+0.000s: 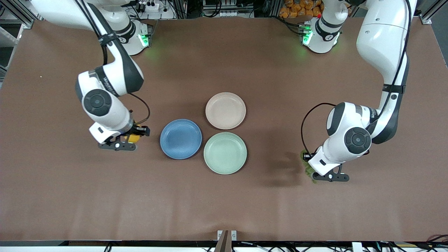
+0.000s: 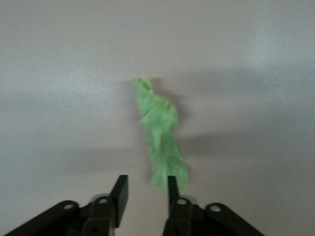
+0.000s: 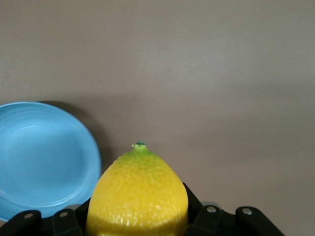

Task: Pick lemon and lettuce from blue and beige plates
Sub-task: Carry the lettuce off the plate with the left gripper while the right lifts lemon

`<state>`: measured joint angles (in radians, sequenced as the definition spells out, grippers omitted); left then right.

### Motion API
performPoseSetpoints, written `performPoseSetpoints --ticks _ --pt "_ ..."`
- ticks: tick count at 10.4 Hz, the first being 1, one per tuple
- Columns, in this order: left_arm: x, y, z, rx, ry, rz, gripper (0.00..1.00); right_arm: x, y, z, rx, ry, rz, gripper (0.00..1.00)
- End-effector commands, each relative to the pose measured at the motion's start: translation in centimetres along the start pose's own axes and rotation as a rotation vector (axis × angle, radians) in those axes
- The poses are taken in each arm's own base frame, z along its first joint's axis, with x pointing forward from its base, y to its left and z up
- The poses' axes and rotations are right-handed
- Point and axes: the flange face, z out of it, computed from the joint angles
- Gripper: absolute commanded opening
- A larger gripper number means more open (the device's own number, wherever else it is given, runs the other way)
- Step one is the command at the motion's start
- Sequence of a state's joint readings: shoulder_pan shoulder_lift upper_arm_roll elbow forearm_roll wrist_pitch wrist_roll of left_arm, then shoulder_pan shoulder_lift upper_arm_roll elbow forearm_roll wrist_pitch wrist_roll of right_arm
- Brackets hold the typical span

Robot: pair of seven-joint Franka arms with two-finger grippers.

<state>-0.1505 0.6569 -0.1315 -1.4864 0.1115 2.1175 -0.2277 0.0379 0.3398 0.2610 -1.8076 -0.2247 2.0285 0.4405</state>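
Lemon (image 3: 139, 194) clamped in right gripper (image 1: 132, 135) mid-left of frame, left gripper (image 2: 145, 189) part-open, lettuce (image 2: 160, 135) released lower right, plates emptied; you set lemon down next.

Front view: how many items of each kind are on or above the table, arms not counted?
Plates: 3 (blue plate, beige plate, mint-green plate), all bare
Fruit: 1 (lemon, held in the right claw beside the blue plate)
Leafy greens: 1 (lettuce, falling to the table under the left claw, which stands open)
Total: 5
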Motion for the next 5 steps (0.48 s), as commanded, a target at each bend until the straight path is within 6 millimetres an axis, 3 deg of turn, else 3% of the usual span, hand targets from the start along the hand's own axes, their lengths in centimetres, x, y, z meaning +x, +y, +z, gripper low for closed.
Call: performPoseSetpoints --ticks 1,5 --pt "-0.9 -0.3 -0.2 0.017 -0.005 0.024 1.00 -0.6 3.7 -1.2 0.045 -0.010 -0.021 0.00" --pt "-4.2 -2.1 -1.7 0.013 0.011 -0.002 1.00 -2.3 11.7 -0.3 0.084 -0.045 -0.072 0.00"
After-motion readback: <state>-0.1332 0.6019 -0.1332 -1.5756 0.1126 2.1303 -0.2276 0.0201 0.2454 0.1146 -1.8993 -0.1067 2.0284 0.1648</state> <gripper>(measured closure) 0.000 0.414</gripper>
